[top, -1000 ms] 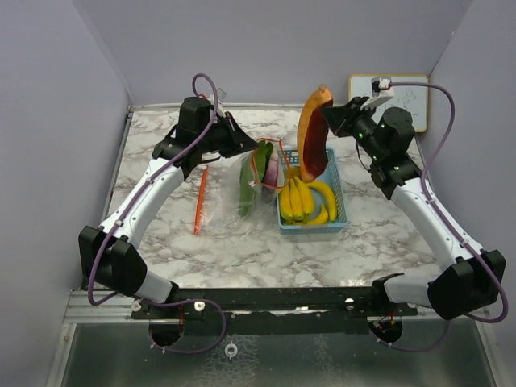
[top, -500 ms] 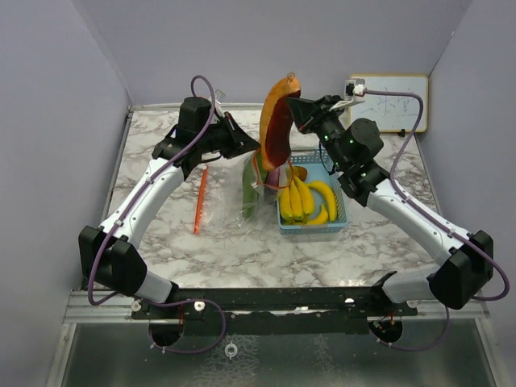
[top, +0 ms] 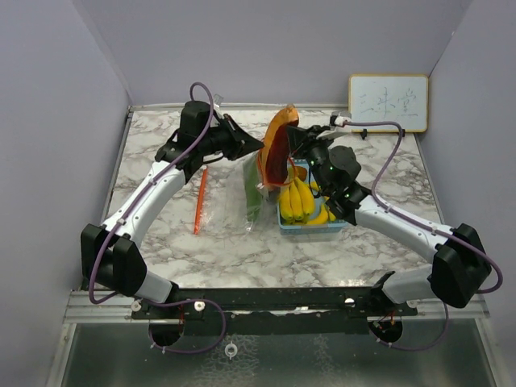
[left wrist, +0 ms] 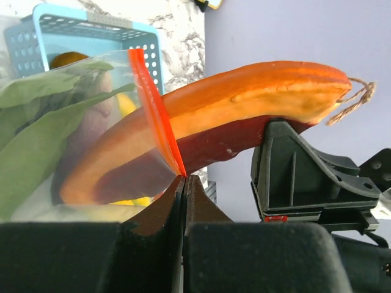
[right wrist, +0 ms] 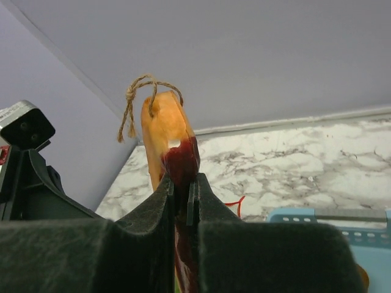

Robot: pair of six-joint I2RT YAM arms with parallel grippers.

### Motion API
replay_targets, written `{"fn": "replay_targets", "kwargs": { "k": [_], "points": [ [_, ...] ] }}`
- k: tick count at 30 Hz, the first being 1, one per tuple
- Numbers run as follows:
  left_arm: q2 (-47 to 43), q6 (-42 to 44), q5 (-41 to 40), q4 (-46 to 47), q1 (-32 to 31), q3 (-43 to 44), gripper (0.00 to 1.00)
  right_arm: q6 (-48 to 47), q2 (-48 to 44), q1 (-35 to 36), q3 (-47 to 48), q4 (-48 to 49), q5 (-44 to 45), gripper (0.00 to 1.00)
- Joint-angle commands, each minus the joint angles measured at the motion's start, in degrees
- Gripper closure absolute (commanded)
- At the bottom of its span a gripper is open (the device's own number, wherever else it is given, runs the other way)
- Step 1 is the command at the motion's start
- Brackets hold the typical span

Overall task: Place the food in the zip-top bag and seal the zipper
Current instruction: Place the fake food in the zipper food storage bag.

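Two grips, nothing loose. The long orange-red food piece [left wrist: 244,104] is clamped near its twine end by the right gripper [right wrist: 182,183], jaws squeezed tight on it. Its long axis is tilted down and to the left, and the low end can be seen behind the red zipper strip [left wrist: 153,110] of the zip-top bag [top: 240,193]. That lip is pinched by the fully closed left gripper [left wrist: 184,178]. So the push should probably be made along that axis, deeper in beside the green vegetable [left wrist: 36,116].

Marble table [top: 242,250] bears blue basket [top: 310,228] and bag [top: 230,197].
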Motion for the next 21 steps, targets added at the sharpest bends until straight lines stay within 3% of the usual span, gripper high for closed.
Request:
{"fn": "replay_targets", "kwargs": {
  "k": [1,9,15,18,21],
  "points": [
    [-1.49,-5.02,1.34,7.45,0.06,-4.49,1.00,7.07,-0.18,0.65,-4.23,4.22,5.13,0.98],
    [-1.92,-7.40,1.33,11.66,0.07,-10.71,1.00,22.11,0.03,0.65,-4.40,-3.56,7.72,0.98],
    [-2.76,-7.10,0.97,9.86,-0.19,-11.21,1.00,18.03,4.19,0.65,-1.39,2.13,14.97,0.98],
    [-3.56,-6.82,0.56,9.05,-0.20,-11.68,1.00,18.60,5.09,0.65,-0.79,2.89,12.21,0.98],
    [-3.64,-6.73,0.41,9.22,-0.19,-11.66,1.00,25.65,5.72,1.24,-2.30,-0.51,6.74,0.98]
  ]
}}
